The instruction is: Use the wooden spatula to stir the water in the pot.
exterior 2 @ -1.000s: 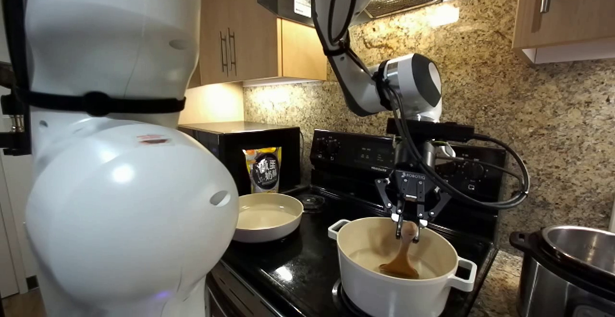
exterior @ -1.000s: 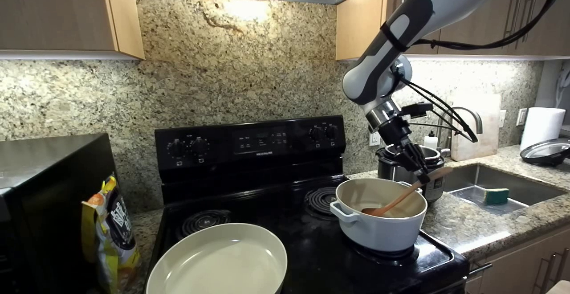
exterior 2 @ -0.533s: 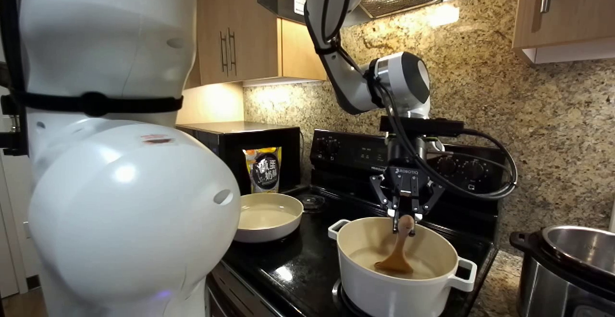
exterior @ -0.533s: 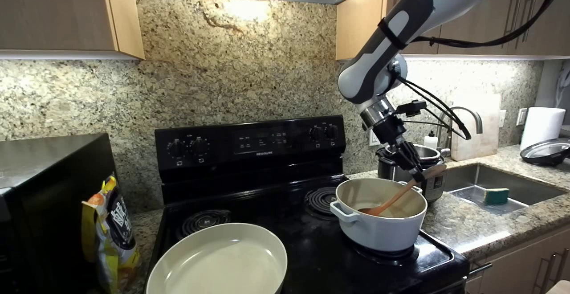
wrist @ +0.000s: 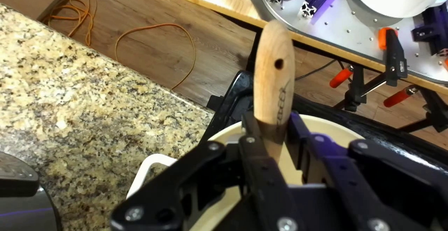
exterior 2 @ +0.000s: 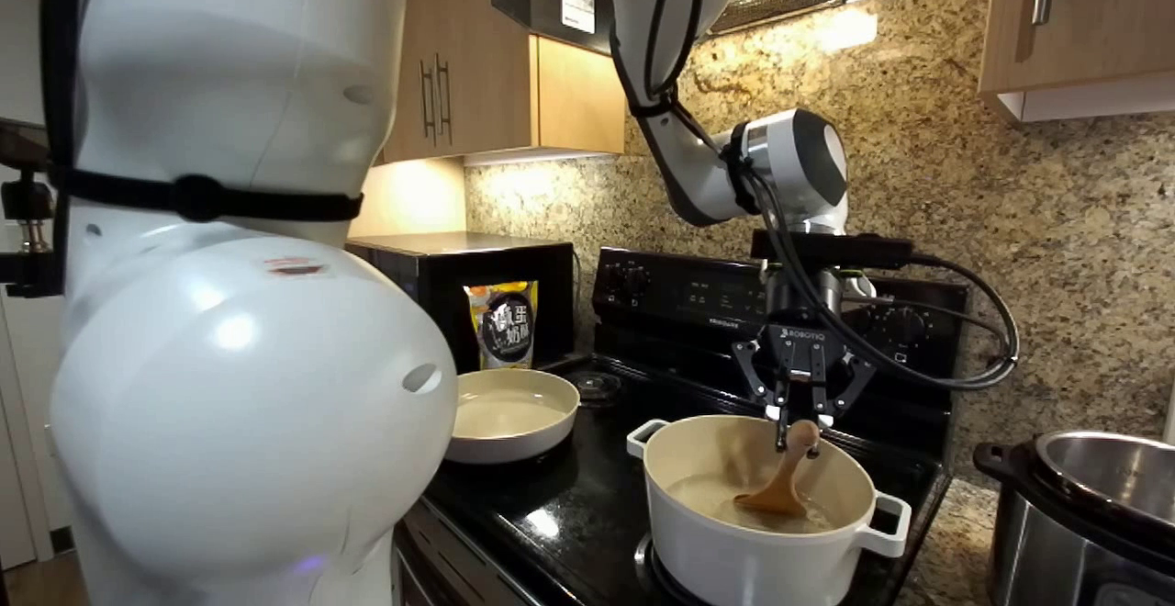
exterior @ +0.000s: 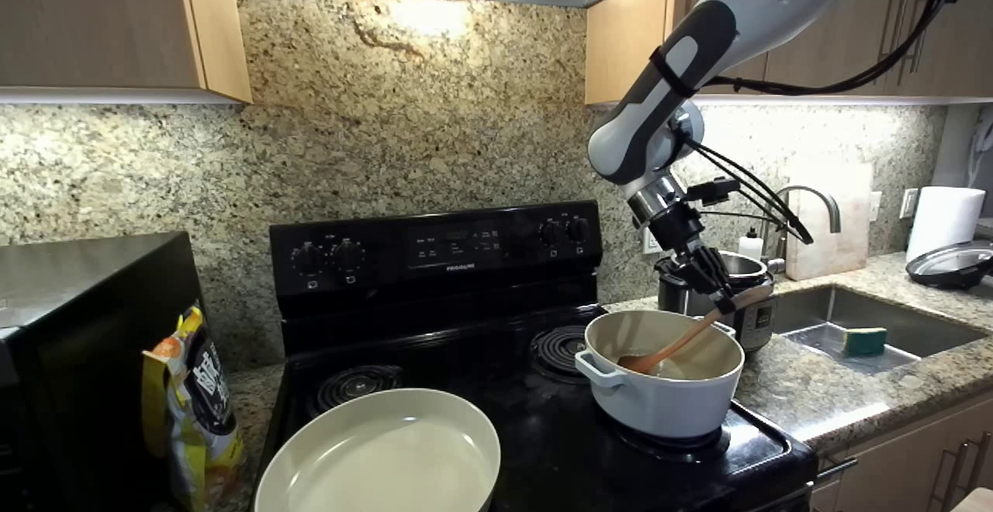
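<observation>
Hand (exterior 2: 797, 448) pinching wooden spatula (wrist: 273, 77), blade (exterior 2: 774, 499) in pot (exterior 2: 734, 560), seemingly touching water (exterior 2: 702, 494), cooker (exterior 2: 1037, 537) beside, cream pan (exterior: 396, 458) apart

I have the gripper (wrist: 273, 127) pinching the wooden spatula (wrist: 274, 80) at the centre of my wrist view, its holed handle end pointing up the frame. Below, the pot (wrist: 327, 128) shows past the fingers (wrist: 259, 164). Speckled counter (wrist: 87, 112) covers much of the left; orange cord (wrist: 168, 24) curls over the floor (wrist: 217, 56), upper left.

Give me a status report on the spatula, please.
Hand shut on wooden spatula. Spatula tilted, slanting down into white pot. Electric pressure cooker apart from pot, seemingly not in the way.
</observation>
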Controlling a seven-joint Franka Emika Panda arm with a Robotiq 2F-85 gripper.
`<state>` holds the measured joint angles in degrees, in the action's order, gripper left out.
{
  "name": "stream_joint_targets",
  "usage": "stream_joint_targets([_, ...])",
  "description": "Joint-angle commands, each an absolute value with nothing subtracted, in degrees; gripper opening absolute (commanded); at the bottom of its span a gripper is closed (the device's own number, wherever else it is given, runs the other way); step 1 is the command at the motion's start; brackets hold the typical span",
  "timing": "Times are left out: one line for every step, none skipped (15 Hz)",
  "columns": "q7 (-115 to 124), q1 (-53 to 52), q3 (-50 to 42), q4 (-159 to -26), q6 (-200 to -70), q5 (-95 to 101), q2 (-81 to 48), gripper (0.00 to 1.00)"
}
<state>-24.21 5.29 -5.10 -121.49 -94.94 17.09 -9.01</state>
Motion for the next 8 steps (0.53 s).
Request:
stream_joint_targets([-22.88, 5.97, -5.21, -120.82, -93.34, 17.17, -9.47, 0.06])
stream_joint_targets([-23.12, 5.95, -5.25, -121.6, -93.43, 17.47, -8.8, 0.06])
stream_joint_targets([-22.82, 5.84, -5.3, -122.39, -93.11, 18.0, -8.01, 0.06])
stream_joint_targets([-22.39, 5.78, -5.36, -123.16, -92.88, 18.37, -7.25, 0.06])
stream_joint_targets([-22.05, 5.76, -5.4, -123.54, -92.56, 18.5, -6.82, 0.06])
stream_joint_targets([-21.67, 5.79, -5.44, -124.45, -92.62, 18.49, -5.87, 0.06])
stream_joint_targets([-21.25, 5.76, -5.47, -125.29, -92.6, 18.64, -4.97, 0.06])
stream_joint_targets([-20.91, 5.73, -5.5, -125.91, -92.38, 18.74, -4.3, 0.06])
